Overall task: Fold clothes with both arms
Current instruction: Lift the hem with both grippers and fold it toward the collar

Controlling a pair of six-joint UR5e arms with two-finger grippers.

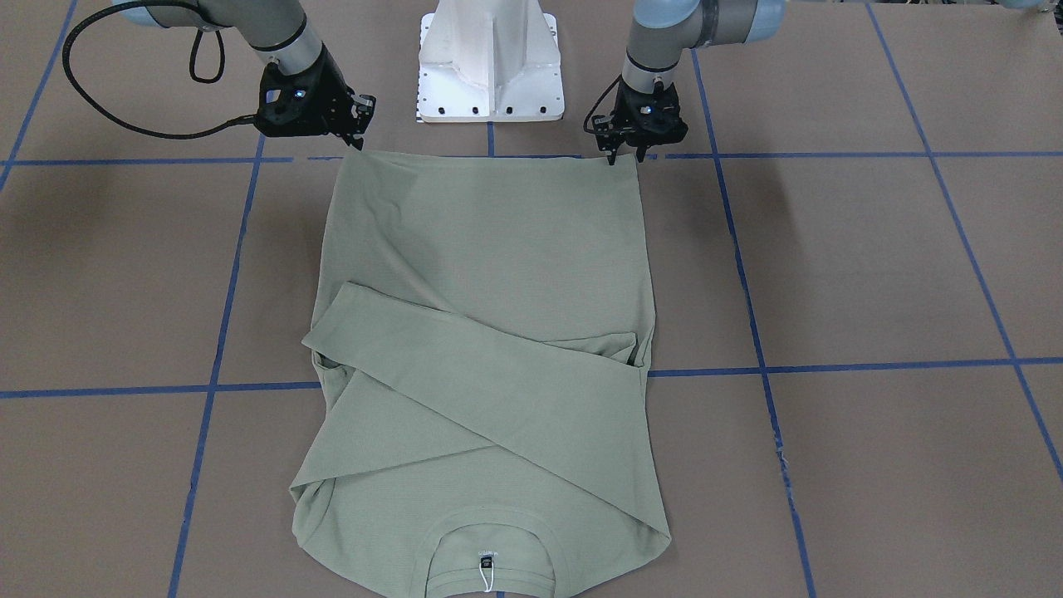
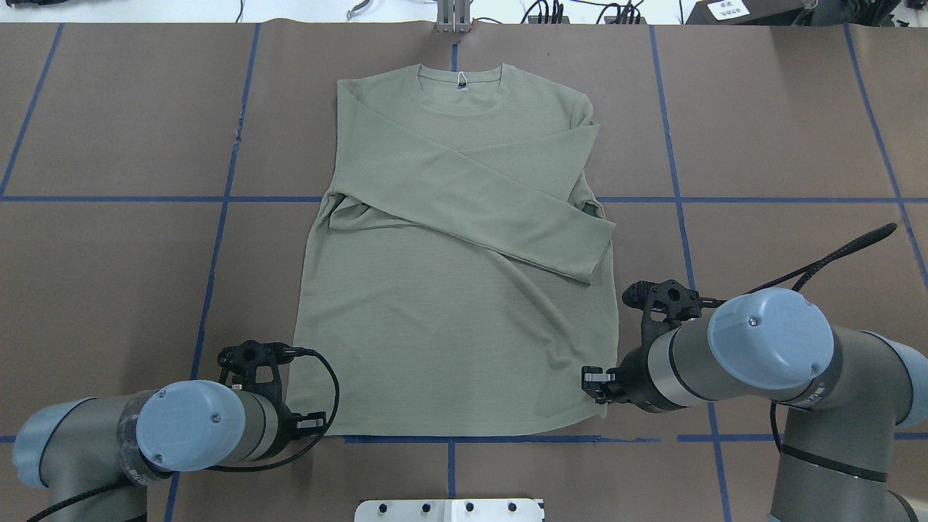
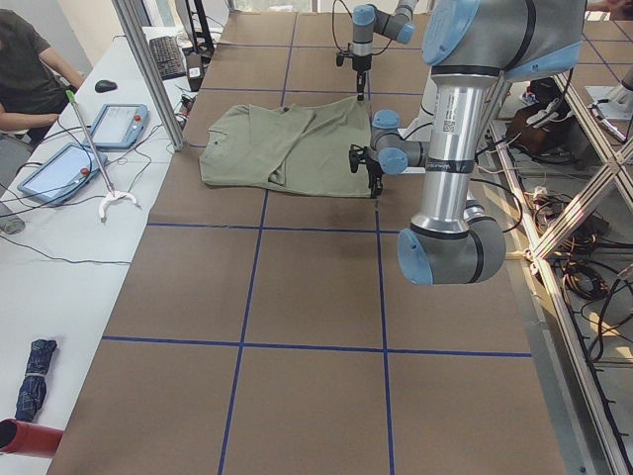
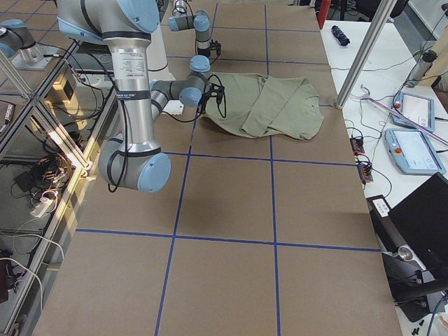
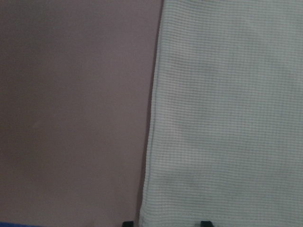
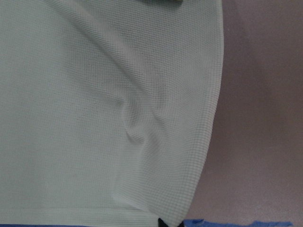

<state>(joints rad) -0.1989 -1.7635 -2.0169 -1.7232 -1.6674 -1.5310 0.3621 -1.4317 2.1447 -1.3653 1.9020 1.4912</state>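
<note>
Surface [image 2: 109, 290] of brown board, marked off with blue tape lines [image 2: 217, 217], carries the sage-green shirt [image 2: 449, 341]. By the overhead view the shirt lies flat near the middle, collar at 12 o'clock and hem at 6 o'clock, the hem running just above a tape line.

Both arms come in from the 6 o'clock side. The right arm [image 2: 768, 341] reaches toward the hem's 5 o'clock corner, and the left arm [image 2: 188, 428] toward its 7 o'clock corner. A white pedestal base [image 1: 490, 66] stands between them, just beyond the hem.

Both sleeves are folded over the chest. The upper sleeve [image 2: 507, 217] runs slantwise from the 11 o'clock shoulder to a cuff at about 4 o'clock. The other sleeve lies under it, its cuff at 9 o'clock.

The left tool [image 1: 627, 156] stands tip-down at the 7 o'clock hem corner. Its wrist camera shows two fingertips [image 5: 204, 223] set apart, with the shirt's side edge lying between them, so its jaws are parted around the cloth.

The right tool [image 1: 360, 143] leans over the 5 o'clock corner. In its wrist view the fingertips [image 6: 163, 222] show as one dark point on the hem beside that corner, so the jaws seem drawn together on the cloth, and a soft wrinkle rises above them.

The neck label [image 1: 486, 562] sits inside the collar, with a white loop hanging from it.
</note>
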